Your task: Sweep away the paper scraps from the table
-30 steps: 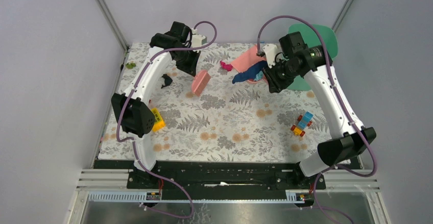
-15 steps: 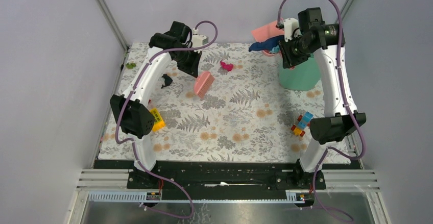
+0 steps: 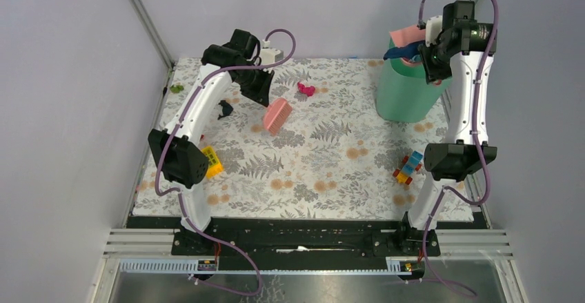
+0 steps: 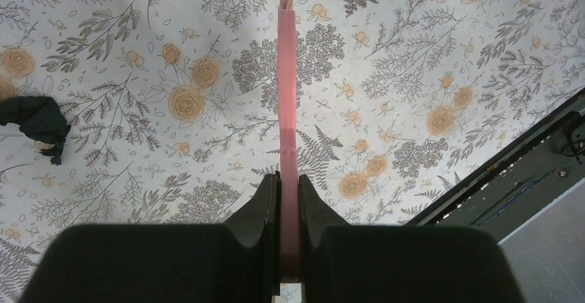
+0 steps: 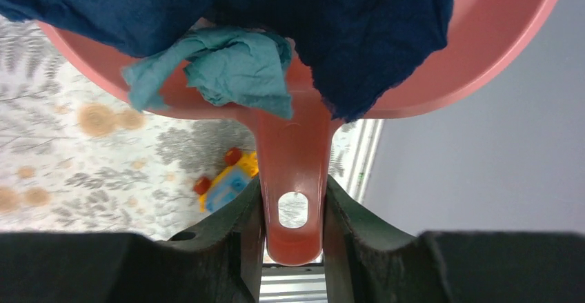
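My right gripper (image 3: 431, 58) is shut on the handle of the pink dustpan (image 3: 407, 37) and holds it high over the green bin (image 3: 407, 92). In the right wrist view the gripper (image 5: 293, 192) clamps the handle, and the dustpan (image 5: 497, 47) carries a dark blue scrap (image 5: 345, 20) and a cyan scrap (image 5: 227, 68). My left gripper (image 3: 259, 89) is shut on a pink brush (image 3: 278, 115), seen edge-on (image 4: 288, 96) above the table (image 3: 324, 165). A magenta scrap (image 3: 305, 89) lies at the back middle. A dark scrap (image 3: 224, 109) lies left of the brush, also in the left wrist view (image 4: 34, 120).
A yellow brick (image 3: 212, 161) lies by the left arm. A multicoloured toy vehicle (image 3: 408, 167) stands at the right, also in the right wrist view (image 5: 227, 179). A small green thing (image 3: 176, 88) sits at the back left edge. Grey walls enclose the table.
My right arm has raised the dustpan with its scraps a little higher and swung it right and back, over the green bin. The brush has shifted slightly right.
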`<action>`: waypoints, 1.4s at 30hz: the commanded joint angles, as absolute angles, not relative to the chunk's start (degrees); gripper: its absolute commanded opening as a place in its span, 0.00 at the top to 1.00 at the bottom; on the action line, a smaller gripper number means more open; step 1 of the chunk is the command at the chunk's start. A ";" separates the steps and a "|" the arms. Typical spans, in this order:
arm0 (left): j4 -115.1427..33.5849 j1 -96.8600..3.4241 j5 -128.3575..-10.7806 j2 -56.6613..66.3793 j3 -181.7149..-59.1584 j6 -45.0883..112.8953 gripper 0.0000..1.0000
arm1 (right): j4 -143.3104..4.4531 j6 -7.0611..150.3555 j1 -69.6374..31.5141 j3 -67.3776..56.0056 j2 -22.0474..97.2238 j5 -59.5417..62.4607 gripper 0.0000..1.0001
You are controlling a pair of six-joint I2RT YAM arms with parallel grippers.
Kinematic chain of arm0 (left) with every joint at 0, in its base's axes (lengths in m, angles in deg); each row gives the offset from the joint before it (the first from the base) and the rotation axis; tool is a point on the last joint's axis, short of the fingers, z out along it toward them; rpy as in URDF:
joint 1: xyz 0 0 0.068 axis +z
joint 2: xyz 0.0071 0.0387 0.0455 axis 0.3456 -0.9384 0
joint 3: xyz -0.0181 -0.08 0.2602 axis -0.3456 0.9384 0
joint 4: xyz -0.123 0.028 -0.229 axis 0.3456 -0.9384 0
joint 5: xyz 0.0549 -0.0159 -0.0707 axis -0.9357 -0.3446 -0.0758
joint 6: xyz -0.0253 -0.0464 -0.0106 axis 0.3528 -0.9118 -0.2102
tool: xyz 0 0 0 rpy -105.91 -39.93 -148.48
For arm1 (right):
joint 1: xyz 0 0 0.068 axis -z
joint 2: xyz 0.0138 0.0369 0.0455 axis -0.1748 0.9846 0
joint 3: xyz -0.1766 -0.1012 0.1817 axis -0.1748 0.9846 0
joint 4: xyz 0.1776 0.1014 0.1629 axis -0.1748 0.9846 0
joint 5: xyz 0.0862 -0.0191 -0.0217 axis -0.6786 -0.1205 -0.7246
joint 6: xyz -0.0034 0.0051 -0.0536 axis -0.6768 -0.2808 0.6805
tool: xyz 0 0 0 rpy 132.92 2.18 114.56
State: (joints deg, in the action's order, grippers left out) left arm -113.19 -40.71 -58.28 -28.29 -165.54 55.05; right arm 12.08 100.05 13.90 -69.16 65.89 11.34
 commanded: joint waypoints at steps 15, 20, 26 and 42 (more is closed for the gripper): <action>-113.24 -41.92 -55.99 -25.00 -166.38 56.89 1.00 | -9.90 140.60 16.90 -68.91 66.11 41.56 1.00; -113.37 -42.15 -55.71 -25.10 -166.48 57.17 1.00 | -20.43 158.64 16.85 -61.29 62.87 44.10 1.00; -113.68 -42.23 -55.36 -24.98 -166.45 57.49 1.00 | -32.38 173.64 16.84 -49.41 57.77 45.09 1.00; -113.91 -42.53 -55.24 -24.99 -166.07 57.65 1.00 | -36.89 177.39 16.92 -40.89 53.11 45.45 1.00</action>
State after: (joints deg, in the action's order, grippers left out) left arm -113.97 -42.26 -56.57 -28.09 -165.54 56.64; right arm -33.97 175.89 16.87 -41.18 56.36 43.16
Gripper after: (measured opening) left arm 0.107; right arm 0.373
